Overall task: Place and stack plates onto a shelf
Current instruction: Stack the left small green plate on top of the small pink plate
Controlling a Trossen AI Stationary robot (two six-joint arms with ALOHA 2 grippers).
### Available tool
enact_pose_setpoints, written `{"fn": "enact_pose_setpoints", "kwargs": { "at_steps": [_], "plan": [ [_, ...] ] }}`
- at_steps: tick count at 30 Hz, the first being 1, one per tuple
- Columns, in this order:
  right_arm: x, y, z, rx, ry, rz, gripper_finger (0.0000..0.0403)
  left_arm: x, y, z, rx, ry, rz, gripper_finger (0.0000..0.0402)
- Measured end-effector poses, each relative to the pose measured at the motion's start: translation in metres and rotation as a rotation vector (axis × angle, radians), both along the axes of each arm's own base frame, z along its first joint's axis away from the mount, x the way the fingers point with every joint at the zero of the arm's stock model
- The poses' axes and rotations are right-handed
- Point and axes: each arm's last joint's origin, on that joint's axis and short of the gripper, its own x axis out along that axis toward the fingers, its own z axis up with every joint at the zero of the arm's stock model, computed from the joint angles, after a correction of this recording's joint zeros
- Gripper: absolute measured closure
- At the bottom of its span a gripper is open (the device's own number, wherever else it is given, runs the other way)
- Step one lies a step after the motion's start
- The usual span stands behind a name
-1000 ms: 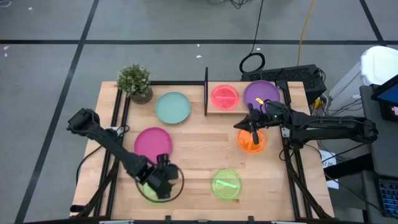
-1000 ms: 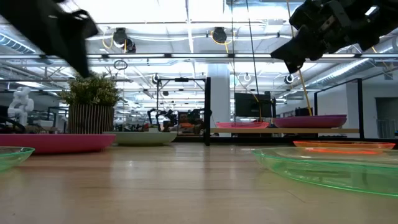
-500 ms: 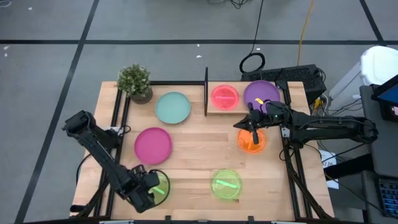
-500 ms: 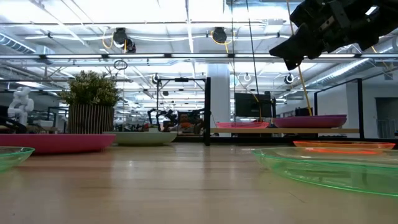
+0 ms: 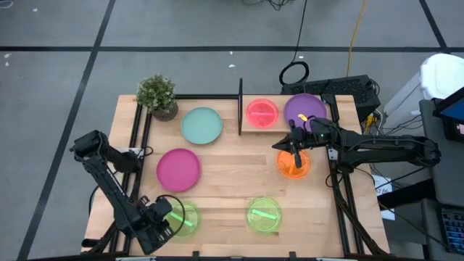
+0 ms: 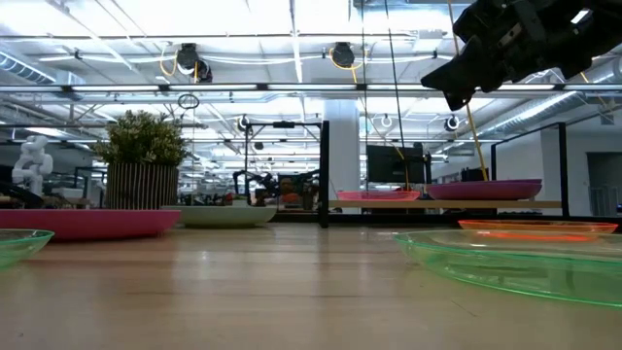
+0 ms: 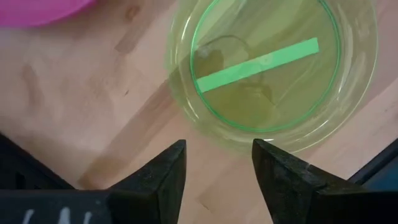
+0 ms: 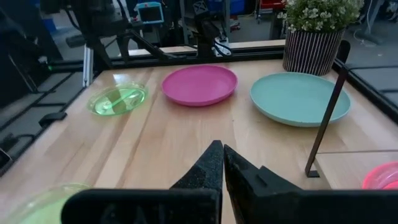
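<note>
My left gripper (image 5: 167,220) (image 7: 217,168) is open at the table's near-left corner; its fingers stand just short of the rim of a translucent green plate (image 5: 183,217) (image 7: 267,68), which lies flat on the table. My right gripper (image 5: 277,147) (image 8: 222,163) (image 6: 455,92) is shut on nothing and hovers high beside the orange plate (image 5: 293,164). The shelf (image 5: 250,130) carries a pink plate (image 5: 262,112) and a purple plate (image 5: 304,109), with its black panel (image 5: 240,107) upright at the left end. The teal plate (image 5: 201,125), the magenta plate (image 5: 178,168) and a second green plate (image 5: 263,214) lie flat on the table.
A potted plant (image 5: 157,94) stands at the table's far-left corner, beside the teal plate. Bare wood (image 5: 232,170) lies between the magenta and orange plates. Black frame rails (image 5: 339,188) run along the table's right side.
My left gripper has drawn back from above the near-left green plate toward the table's near-left corner, uncovering the plate, which stays where it was. The left arm has gone out of the low view.
</note>
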Motion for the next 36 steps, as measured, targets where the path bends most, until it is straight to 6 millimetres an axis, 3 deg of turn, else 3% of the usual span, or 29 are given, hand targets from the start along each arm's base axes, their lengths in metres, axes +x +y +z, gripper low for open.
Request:
{"fn": "enact_pose_setpoints", "kwargs": {
  "at_steps": [3,7,11,14,22,36],
  "plan": [
    [0.000,0.000,0.001,0.058,-0.006,-0.016,0.0403,-0.001,-0.001,0.000,-0.006,-0.003,0.044,0.0215],
    [0.001,0.000,0.004,0.105,-0.030,-0.028,0.0403,-0.003,0.000,-0.004,0.039,-0.016,0.255,0.0216],
    [0.001,0.001,0.004,0.141,-0.028,-0.031,0.0403,-0.010,-0.001,-0.014,0.058,0.171,0.357,0.0216],
    [0.002,0.005,0.003,0.158,-0.021,-0.013,0.0403,-0.009,-0.004,-0.017,0.022,0.220,0.366,0.0216],
    [0.004,0.013,0.004,0.144,-0.022,-0.014,0.0403,0.000,-0.009,-0.023,0.031,0.024,0.402,0.0216],
    [0.005,0.016,0.007,0.133,-0.058,0.014,0.0403,0.005,-0.017,-0.045,0.063,0.048,0.476,0.0216]
  ]
}}
